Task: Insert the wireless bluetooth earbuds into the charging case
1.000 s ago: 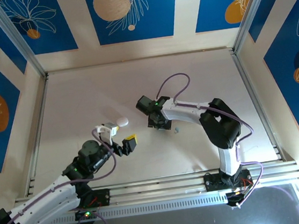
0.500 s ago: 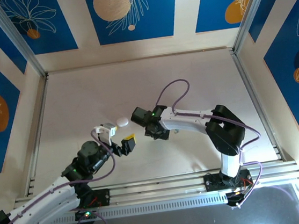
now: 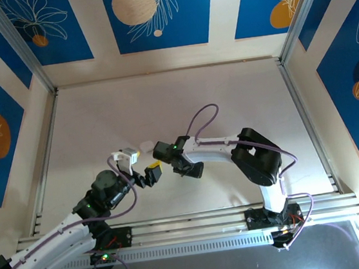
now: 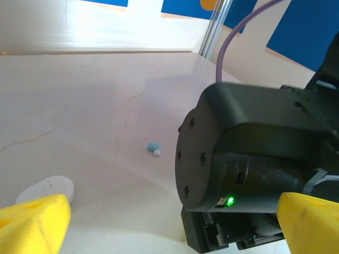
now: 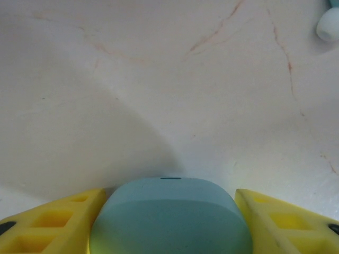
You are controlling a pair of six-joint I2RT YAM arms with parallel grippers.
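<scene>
A pale blue charging case (image 5: 170, 219) sits between the yellow fingers (image 5: 50, 222) of my right gripper (image 5: 169, 225), which is shut on its two sides. From above, that right gripper (image 3: 186, 167) hangs low over the table's middle, just right of my left gripper (image 3: 153, 174). The left gripper (image 4: 172, 227) is wide open with nothing held, and the right arm's black wrist housing (image 4: 249, 153) stands close before it. One pale blue earbud (image 4: 154, 148) with a white tip lies on the table beyond. A white earbud tip (image 5: 329, 24) shows at the right wrist view's top corner.
A white oval case (image 3: 146, 146) lies shut on the table just behind the left gripper, also seen as the white case (image 4: 47, 188) low on the left. Metal frame rails (image 3: 45, 150) bound the table on both sides. A purple cable (image 3: 200, 116) loops above the right arm.
The right arm has swung left and nearer with the blue case, ending close to the left gripper. The left arm has barely moved.
</scene>
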